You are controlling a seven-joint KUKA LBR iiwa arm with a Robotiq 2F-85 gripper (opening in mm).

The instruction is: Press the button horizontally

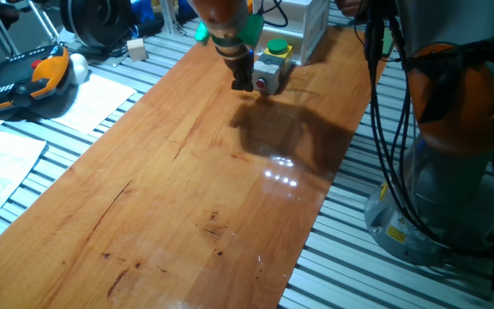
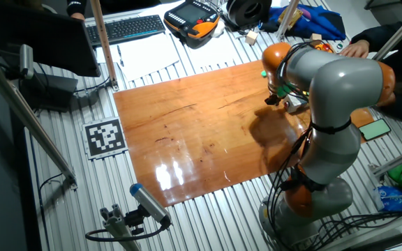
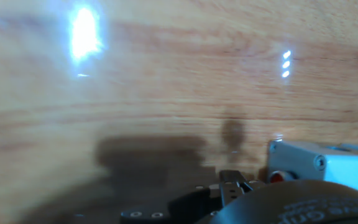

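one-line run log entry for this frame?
phase: approach | gripper: low over table, beside button box | red button: faces gripper | contact: cannot tell | fingers: state unclear

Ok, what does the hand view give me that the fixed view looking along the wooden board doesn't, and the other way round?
Only the hand view shows the pale grey button box up close, its small red button on the side face, low against the wood.

Only the fixed view shows the black end effector whole, beside that box, the box's green top button, the white case behind it, and the orange teach pendant off the board.

Both show the glossy brown wooden board, glare spots, and the arm's shadow. Neither shows a fingertip gap.
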